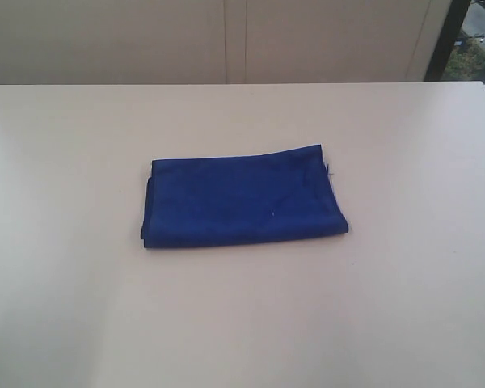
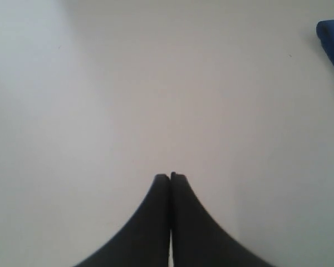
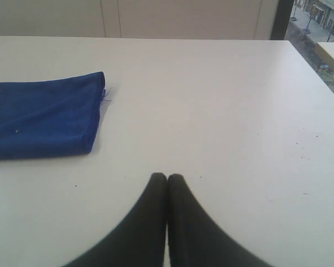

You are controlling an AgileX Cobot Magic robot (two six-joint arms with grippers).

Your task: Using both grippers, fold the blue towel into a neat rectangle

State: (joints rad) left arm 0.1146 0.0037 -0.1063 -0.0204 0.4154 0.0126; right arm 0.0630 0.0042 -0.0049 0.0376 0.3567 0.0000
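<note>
**Towel folded at table centre; both grippers closed and empty**

Left black jawed gripper: fingers pressed together tip to tip, nothing between them. It hangs over bare tabletop. Only one corner of the towel shows in the left wrist view, well apart from the fingertips.

Right black jawed gripper: fingers also pressed together, pinching nothing, over bare table. In the right wrist view one short end of the towel is seen, apart from the tips, not touching.

Exterior view, near to far:
- Pale cream flat tabletop fills the foreground. Neither gripper shows in this view.
- Deep royal-blue fuzzy cloth towel lies flat at table centre, folded into a stacked, roughly rectangular shape, long side running 9 to 3 o'clock.
- At the 9 o'clock end a lower layer peeks out slightly past the top layer.
- The 4 o'clock corner is rounded.
- A tiny white speck sits on the top face toward 5 o'clock.
- A thin loose thread sticks out at the 2 o'clock corner.
- Beyond the far table edge, at 12 o'clock, stand beige wall panels.
- At 1 to 2 o'clock, a dark upright frame.
</note>
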